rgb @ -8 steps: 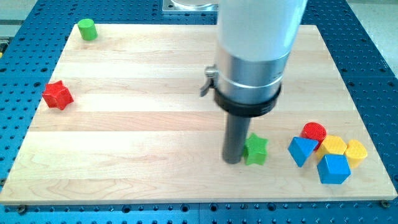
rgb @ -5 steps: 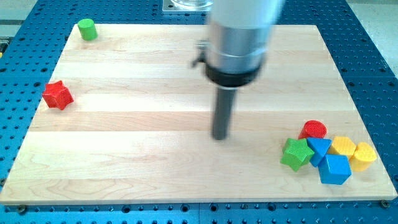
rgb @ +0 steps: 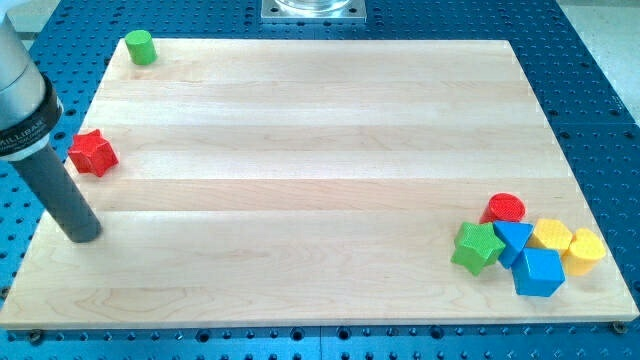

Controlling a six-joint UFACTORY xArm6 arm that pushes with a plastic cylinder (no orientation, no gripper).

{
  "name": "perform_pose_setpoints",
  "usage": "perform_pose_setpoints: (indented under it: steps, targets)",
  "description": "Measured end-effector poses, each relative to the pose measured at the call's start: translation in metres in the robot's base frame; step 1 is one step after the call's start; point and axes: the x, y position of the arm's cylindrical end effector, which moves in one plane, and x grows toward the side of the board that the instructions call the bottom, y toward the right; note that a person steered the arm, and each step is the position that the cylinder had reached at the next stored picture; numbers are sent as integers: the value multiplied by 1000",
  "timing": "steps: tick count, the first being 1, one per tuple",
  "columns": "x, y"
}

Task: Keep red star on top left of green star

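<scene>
At the view's left, my tip sits below the ridged red star.

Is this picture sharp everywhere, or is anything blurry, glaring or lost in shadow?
Camera view: evenly lit, no strong glare on the wooden board; red star and green star look crisp; my tip casts only a faint shadow; the arm above it is cropped at the view's left.

Pale wooden board on blue perforated metal table; grey metal plate at view's top.
</scene>
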Motion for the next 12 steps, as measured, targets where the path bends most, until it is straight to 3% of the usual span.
perform_pose_setpoints:
  steps: [1,2,3,4,6,7,8,10,12]
  targets:
    - [5,-56]
    - [-22,-59]
    - [-102,-58]
    - [-99,-27]
    - [-29,110]
    - [-28,70]
    - [-42,69]
    - [-69,214]
    - [-97,239]
